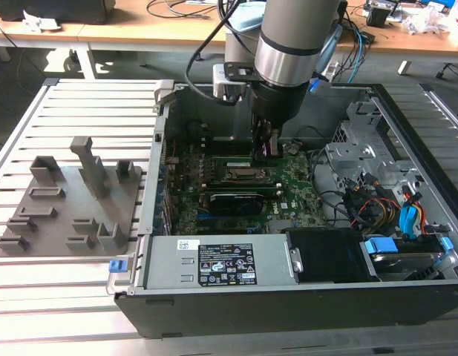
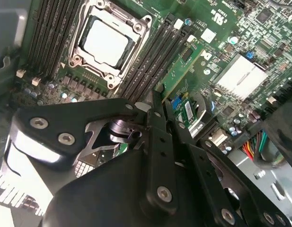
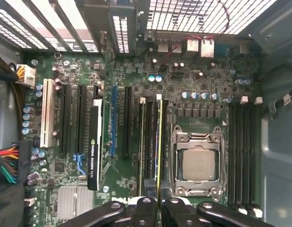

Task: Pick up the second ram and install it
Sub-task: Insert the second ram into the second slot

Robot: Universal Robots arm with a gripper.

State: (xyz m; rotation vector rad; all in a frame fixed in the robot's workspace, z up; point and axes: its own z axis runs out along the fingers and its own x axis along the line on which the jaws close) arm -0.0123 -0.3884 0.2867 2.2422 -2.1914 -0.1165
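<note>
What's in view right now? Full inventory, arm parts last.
slatted table: one, light metal, under everything.
computer case: one, black, open, on the slatted table.
holder tray: one, grey, on the table, exterior view's left of the case.
motherboard: one, green, inside the case.
processor socket: one, silver, on the motherboard between memory slots.
power supply: one, grey, in the case nearest the exterior camera.
second ram: one, green, held at the memory slots beside the processor socket.
gripper: one, black, shut on the second ram.
arm: one, silver-grey, reaching down into the case.

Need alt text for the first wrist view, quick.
The gripper grips the second ram, seen edge-on, lined up along the memory slots beside the CPU socket on the motherboard. Whether it is seated cannot be told.
</note>
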